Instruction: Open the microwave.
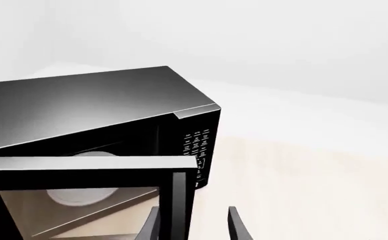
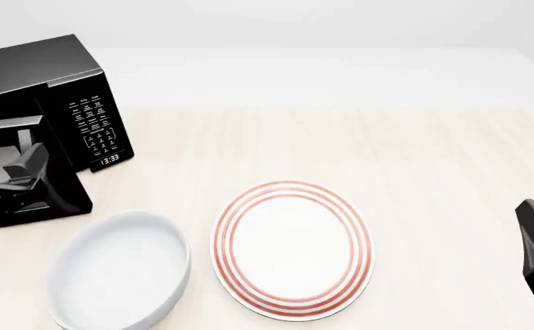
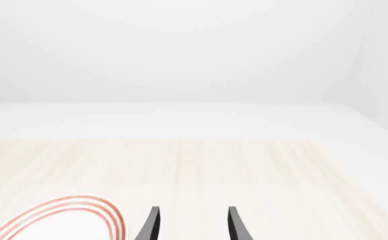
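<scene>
Straddling the handle (image 1: 178, 205), the left end effector (image 1: 192, 225) (fingers apart) levers the microwave (image 1: 100, 115) door (image 1: 80, 200) outward. The right end effector (image 3: 192, 225) idles, also spread.

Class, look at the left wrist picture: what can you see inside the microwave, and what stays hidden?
Inside the microwave, through its partly open door, a white turntable plate shows. The door frame and the top panel cover most of the cavity.

Left pincer (image 1: 192, 225) and right pincer (image 3: 192, 225) both spread apart.
</scene>
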Controlling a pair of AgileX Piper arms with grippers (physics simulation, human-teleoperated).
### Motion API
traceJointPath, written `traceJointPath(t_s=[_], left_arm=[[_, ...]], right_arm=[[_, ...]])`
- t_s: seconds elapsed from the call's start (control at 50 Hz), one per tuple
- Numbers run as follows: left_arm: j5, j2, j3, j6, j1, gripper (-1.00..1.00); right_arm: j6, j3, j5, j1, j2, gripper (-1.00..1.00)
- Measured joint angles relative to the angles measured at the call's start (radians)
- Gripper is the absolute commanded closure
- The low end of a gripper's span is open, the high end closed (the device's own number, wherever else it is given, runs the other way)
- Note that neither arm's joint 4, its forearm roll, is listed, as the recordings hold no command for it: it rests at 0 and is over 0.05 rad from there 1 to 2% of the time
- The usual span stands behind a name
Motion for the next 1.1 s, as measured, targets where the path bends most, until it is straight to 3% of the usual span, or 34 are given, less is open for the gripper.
traceJointPath(t_s=[0.68, 1.1], left_arm=[[0.507, -0.506, -0.084, 0.027, -0.023, -1.0], [0.693, -0.585, -0.233, 0.063, -0.035, -1.0]], right_arm=[[0.0, 0.0, 0.0, 0.0, 0.0, -1.0], [0.0, 0.0, 0.0, 0.0, 0.0, -1.0]])
